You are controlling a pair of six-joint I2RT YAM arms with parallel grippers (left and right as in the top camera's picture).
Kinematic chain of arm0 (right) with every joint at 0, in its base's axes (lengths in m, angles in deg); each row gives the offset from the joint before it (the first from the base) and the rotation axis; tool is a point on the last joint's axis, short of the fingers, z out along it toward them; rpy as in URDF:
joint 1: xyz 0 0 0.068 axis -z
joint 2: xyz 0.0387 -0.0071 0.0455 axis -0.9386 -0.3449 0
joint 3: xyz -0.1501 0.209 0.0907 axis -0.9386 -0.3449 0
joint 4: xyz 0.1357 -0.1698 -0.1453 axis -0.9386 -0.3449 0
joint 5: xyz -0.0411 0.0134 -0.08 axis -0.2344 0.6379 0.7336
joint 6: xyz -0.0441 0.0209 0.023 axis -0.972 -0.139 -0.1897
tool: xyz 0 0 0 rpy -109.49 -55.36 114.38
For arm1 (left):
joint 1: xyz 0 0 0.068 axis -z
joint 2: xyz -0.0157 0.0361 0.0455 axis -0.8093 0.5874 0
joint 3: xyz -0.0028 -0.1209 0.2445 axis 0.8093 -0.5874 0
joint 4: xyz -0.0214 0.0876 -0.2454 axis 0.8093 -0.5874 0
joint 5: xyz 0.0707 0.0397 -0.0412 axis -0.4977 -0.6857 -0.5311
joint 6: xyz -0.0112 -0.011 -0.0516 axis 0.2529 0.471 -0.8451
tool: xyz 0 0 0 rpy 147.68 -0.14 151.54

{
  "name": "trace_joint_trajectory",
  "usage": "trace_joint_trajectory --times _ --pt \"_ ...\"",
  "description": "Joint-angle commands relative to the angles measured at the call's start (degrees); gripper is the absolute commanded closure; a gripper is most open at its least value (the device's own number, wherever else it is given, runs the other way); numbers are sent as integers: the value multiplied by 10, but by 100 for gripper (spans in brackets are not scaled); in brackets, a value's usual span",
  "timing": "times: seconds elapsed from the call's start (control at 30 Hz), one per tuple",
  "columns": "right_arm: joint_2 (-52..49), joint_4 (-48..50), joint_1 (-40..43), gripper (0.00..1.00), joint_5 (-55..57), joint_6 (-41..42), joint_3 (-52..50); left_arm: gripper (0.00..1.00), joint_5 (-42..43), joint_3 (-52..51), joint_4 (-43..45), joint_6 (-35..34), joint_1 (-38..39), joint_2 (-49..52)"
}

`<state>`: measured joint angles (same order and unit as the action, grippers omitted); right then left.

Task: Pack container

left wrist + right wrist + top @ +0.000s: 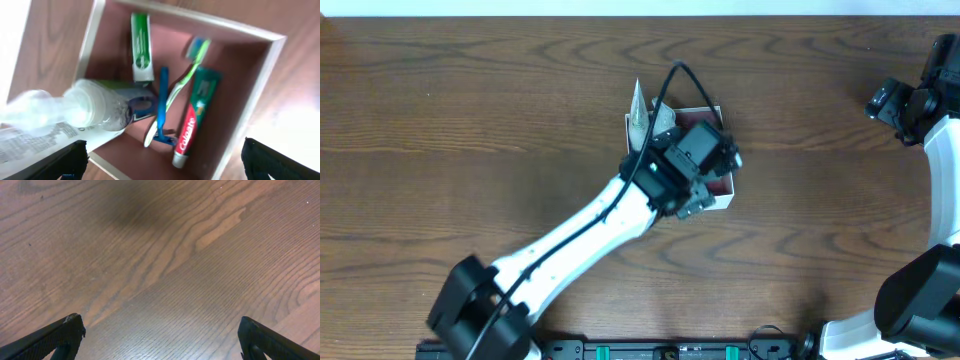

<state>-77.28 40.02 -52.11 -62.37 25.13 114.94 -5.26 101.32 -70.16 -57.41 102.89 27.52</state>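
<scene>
The left arm [590, 225] and left gripper [708, 180] hung over the container [720, 203], blocking the way from above. Inside, a clear bottle [75, 115] leaned across one wall. A green tube [141, 47], toothbrush [185, 80], razor [162, 110] and toothpaste [192, 125] filled the middle. Only a bare strip beside the toothpaste was free.

In container [257, 95]: toothpaste [191, 122], toothbrush [182, 85], razor [163, 107] side by side; bottle [95, 107] across edge.

The right gripper [160, 322] hung over the wooden table [200, 255], jaws spread wide; a dark shadow [132, 207] lay near the top of its view.
</scene>
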Motion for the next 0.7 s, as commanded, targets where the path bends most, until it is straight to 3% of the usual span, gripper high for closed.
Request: trace_joint_trajectory --times 0.0,0.47,0.67 --pt "2 0 2 1 6 10 4 2 -1 4 -17 -7 18 -31" --pt "2 0 2 1 6 10 4 2 -1 4 -37 -10 65 -44" --pt "2 0 2 1 6 10 4 2 -1 4 -63 -68 65 -44"
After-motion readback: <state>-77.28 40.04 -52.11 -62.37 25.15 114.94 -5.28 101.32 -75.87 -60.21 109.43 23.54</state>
